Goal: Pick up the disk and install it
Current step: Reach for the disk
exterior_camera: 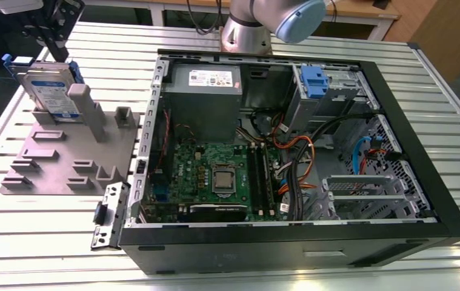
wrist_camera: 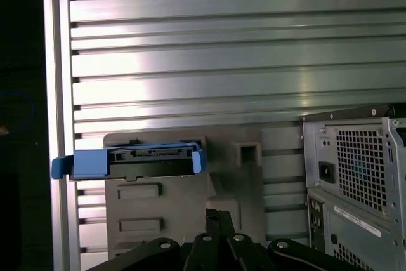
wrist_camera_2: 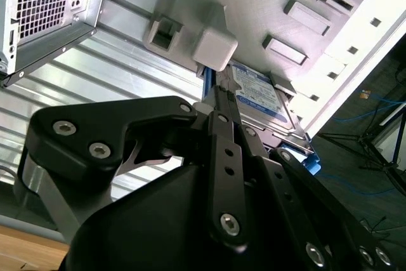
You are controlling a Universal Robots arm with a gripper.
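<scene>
The disk (exterior_camera: pixel 48 91) is standing on edge in the grey fixture plate (exterior_camera: pixel 60 157) on the slatted counter (exterior_camera: pixel 43 236), at ten o'clock from the open computer case (exterior_camera: pixel 423 182) in the exterior view. The end effector (exterior_camera: pixel 54 48) is hovering near its upper edge, toward twelve o'clock, closed together and gripping nothing. Nothing of the task is showing as done: pickup and installing in the case are both pending
</scene>
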